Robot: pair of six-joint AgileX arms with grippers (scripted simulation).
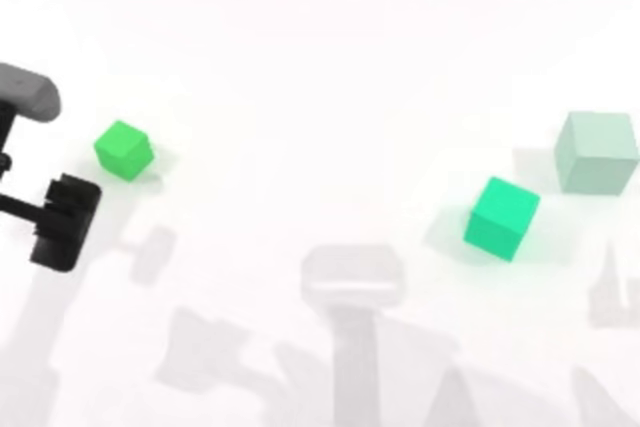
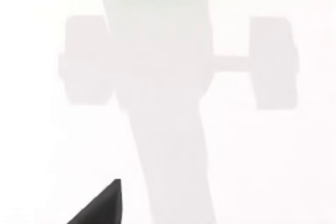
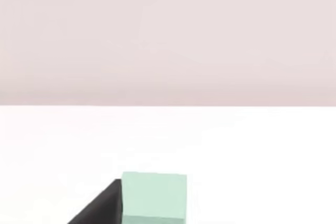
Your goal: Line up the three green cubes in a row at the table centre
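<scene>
The three green cubes lie apart on the white bench (image 1: 300, 97), not in a row. Taking the medium emerald cube (image 1: 502, 217) as the landmark: it sits toward the bench's right side, turned a little askew. The large pale mint cube (image 1: 597, 152) rests near it, farther right and farther toward the back edge, with a clear gap between the two; in the right wrist view this same pale cube (image 3: 154, 196) shows low in the picture beside a dark sliver of that arm's own hardware. The small bright green cube (image 1: 124, 150) is well apart from the emerald one, far across on the bench's left side. Just beside this small cube, nearer the left edge and a little toward the front, hangs the left tool (image 1: 66, 222), a dark block on its arm; whether its fingers are open or closed I cannot tell. The left wrist view shows only pale reflections on the bench, a faint green smear at one edge and a dark sliver of that arm's own hardware. The right tool does not show in the top view.
</scene>
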